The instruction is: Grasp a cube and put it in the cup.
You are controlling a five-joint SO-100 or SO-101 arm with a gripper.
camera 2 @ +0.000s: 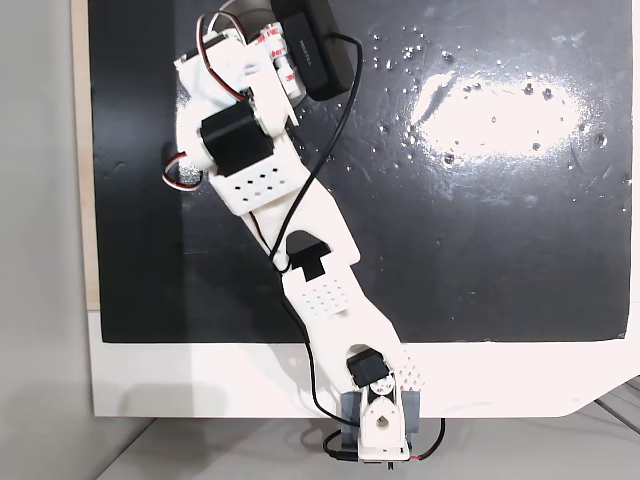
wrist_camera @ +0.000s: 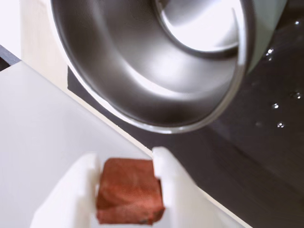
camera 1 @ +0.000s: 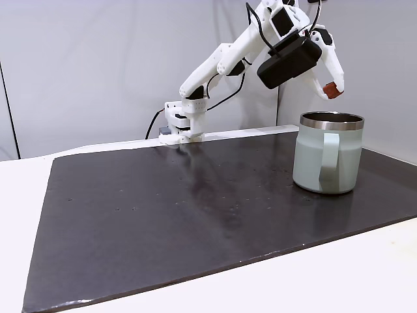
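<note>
Two white fingers point(wrist_camera: 78, 190) at the bottom of the wrist view clamp the cube point(wrist_camera: 129, 191) from both sides, so the pincer point(wrist_camera: 124, 164) is closed on it, reddish-brown face toward the camera. Just past it, filling the top of that frame, the cup point(wrist_camera: 156, 85) shows its open steel interior and shiny rim. In a fixed view the cup point(camera 1: 326, 156) stands upright on the dark mat point(camera 1: 195, 208) at right of frame, handle toward the camera, mint-green wall below the steel rim. Cube point(camera 1: 333, 90) sits in the pincer point(camera 1: 330, 91) in the air just above the rim, upper right. Arm base point(camera 1: 181, 124) is farther back at the bench point(camera 1: 313, 280) edge. From above, the arm point(camera 2: 290, 200) reaches toward the upper left of the mat.
</note>
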